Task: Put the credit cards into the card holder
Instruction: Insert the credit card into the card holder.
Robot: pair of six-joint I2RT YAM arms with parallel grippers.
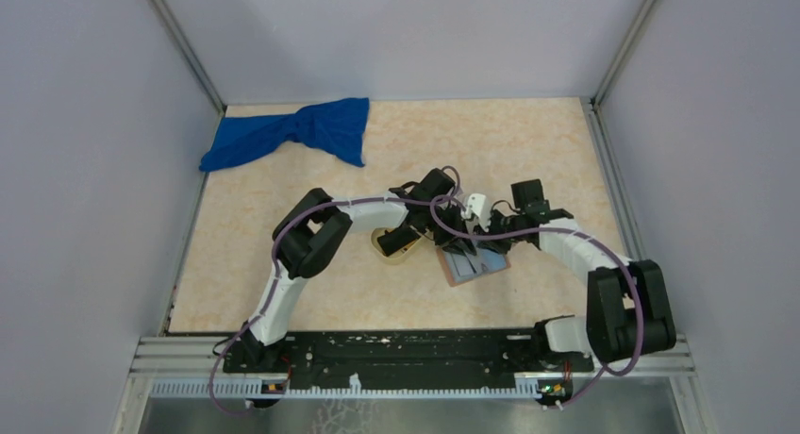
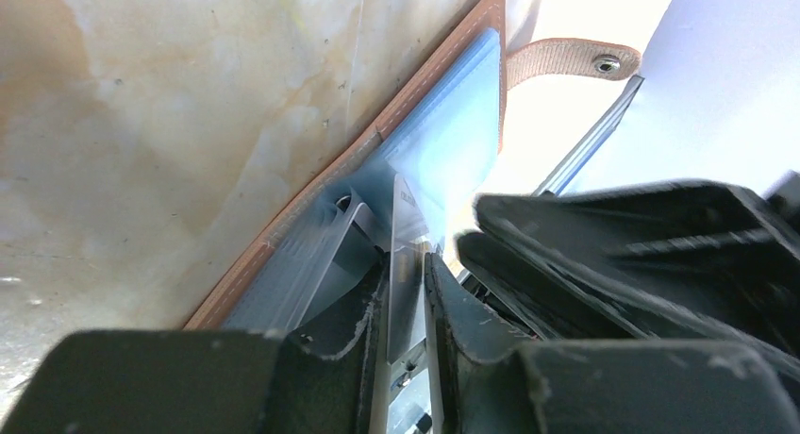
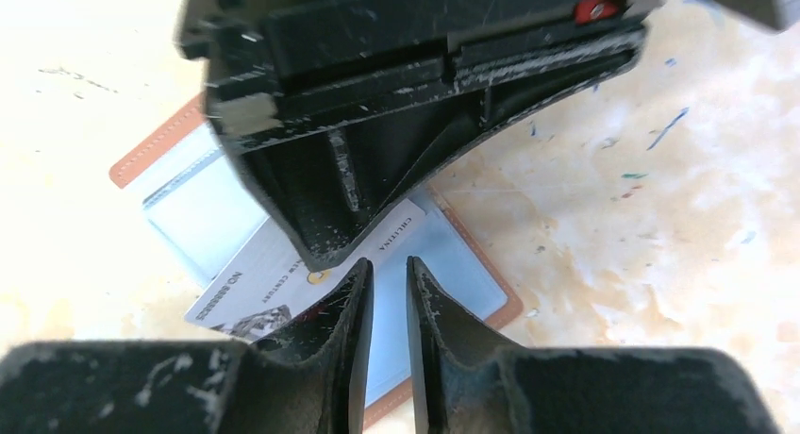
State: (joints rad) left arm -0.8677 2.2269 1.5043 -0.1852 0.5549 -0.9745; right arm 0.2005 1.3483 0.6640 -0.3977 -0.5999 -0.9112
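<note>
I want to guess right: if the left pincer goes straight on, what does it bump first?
Probably the card holder: the left pincer is slightly open around a grey card aimed at its blue-grey inside, very close.

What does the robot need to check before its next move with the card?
1. The card holder lies open, slots facing up: ok.
2. The left tool pinches a credit card: no.
3. The card sits over the holder's inside: ok.
4. The card's edge has entered a slot: cannot tell.
5. The right tool steadies the holder: cannot tell.
</note>
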